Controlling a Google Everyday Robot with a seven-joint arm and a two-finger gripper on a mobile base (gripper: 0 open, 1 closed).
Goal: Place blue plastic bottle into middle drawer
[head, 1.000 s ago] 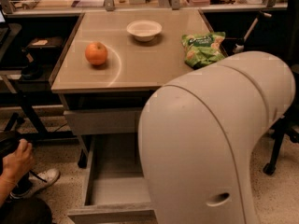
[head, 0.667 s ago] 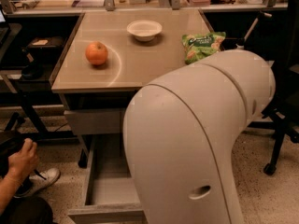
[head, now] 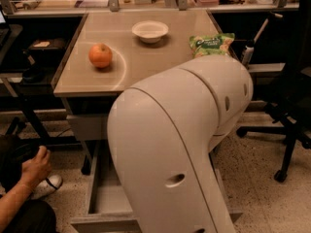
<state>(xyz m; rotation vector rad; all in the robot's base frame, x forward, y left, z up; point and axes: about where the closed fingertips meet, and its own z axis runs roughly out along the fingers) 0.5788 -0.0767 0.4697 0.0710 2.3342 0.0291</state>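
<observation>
My big white arm (head: 180,144) fills the middle and lower right of the camera view. My gripper is out of view, somewhere past or below the arm's casing. The blue plastic bottle does not show; it is hidden or out of view. The middle drawer (head: 104,200) is pulled open under the tabletop. Only its left side and smooth grey floor show, and the arm covers the rest. A closed grey drawer front (head: 87,126) sits above it.
On the beige tabletop (head: 146,62) lie an orange fruit (head: 100,55), a white bowl (head: 150,31) and a green snack bag (head: 212,44). A person's hand (head: 35,166) and shoe are at the lower left. An office chair (head: 291,106) stands at the right.
My arm has swung left and down across the view and now covers more of the open drawer. The snack bag shows less fully. The person's hand has shifted a little.
</observation>
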